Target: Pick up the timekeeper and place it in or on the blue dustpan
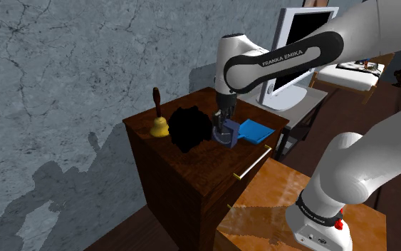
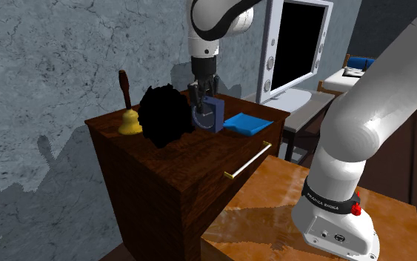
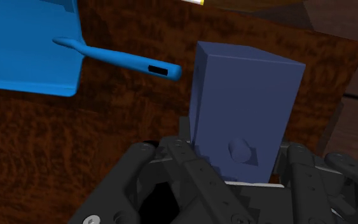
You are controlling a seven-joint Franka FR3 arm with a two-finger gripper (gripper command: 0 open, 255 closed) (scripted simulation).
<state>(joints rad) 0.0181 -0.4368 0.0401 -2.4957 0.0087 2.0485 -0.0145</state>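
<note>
Gripper [image 1: 223,125] fingers are closed onto the two sides of a dark blue box-shaped clock [image 3: 244,108], which sits clasped between them at the middle of the shoulder view, on or just above the top of a dark wooden cabinet [image 1: 191,167]; whether it is off the wood yet I cannot tell. So the grasp looks made, and the step in hand is the pick-up turning into the carry. The blue dustpan [image 1: 254,130] lies flat on the same cabinet top, just beside the clock toward the right of the shoulder view, and in the wrist view its thin handle [image 3: 123,58] points towards the clock. The next move probably calls for a small lift to clear the wood, a short sideways shift until the clock is over the flat pan and not the handle, then a gentle lowering before the fingers part. A brass bell [image 1: 158,127] and a black shape [image 1: 188,130] stand on the far side, toward the frame's left, out of that path.
</note>
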